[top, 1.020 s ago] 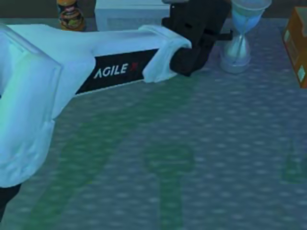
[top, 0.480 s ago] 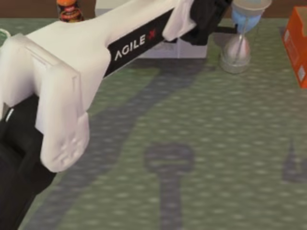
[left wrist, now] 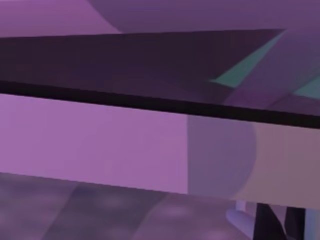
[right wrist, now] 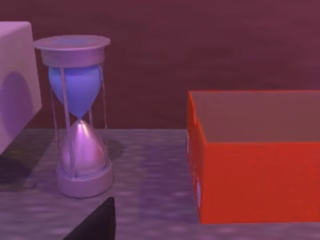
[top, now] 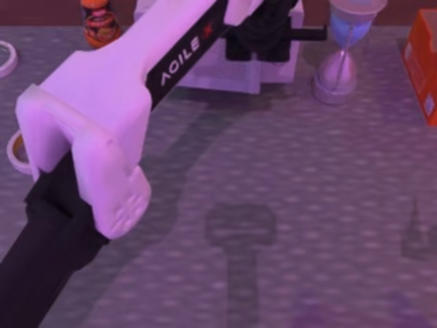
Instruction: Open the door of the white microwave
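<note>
The door (top: 225, 72) of the white microwave (top: 276, 65) looks stiff and hinged, best pulled at its free edge, where the left gripper (top: 263, 34) sits, jaws' state hidden.

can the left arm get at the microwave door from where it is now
Probably yes. In the top view the left arm's tool is already at the front of the white microwave, with nothing between them; the hourglass stands apart to the right. The door itself is partly hidden under the arm.
</note>
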Robot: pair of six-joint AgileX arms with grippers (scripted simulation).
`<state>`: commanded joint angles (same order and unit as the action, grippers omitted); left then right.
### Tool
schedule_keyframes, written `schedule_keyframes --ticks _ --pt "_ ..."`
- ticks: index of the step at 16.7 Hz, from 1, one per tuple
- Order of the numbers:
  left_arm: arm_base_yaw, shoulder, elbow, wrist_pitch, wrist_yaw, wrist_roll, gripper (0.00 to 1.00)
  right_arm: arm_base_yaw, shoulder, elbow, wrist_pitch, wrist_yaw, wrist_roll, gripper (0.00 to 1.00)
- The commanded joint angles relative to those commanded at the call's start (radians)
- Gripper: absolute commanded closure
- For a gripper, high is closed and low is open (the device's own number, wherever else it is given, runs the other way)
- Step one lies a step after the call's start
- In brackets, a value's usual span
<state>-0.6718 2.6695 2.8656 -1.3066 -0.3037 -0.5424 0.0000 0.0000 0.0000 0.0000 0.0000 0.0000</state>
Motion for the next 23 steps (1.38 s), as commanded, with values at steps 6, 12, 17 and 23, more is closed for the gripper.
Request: schedule_keyframes --ticks 6,12,17,23 --pt "0.005 0.012 0.035 -0.036 0.014 -0.006 1.0 0.0 0.0 0.0 0.0 0.0 0.0 0.0" --pt "0.005 0.012 0.035 -0.036 0.014 -0.006 1.0 0.0 0.0 0.0 0.0 0.0 0.0 0.0" --pt "0.005 0.012 0.035 -0.036 0.014 -0.006 1.0 0.0 0.0 0.0 0.0 0.0 0.0 0.0" --pt "0.005 0.012 0.035 -0.036 0.014 -0.006 1.0 0.0 0.0 0.0 0.0 0.0 0.0 0.0"
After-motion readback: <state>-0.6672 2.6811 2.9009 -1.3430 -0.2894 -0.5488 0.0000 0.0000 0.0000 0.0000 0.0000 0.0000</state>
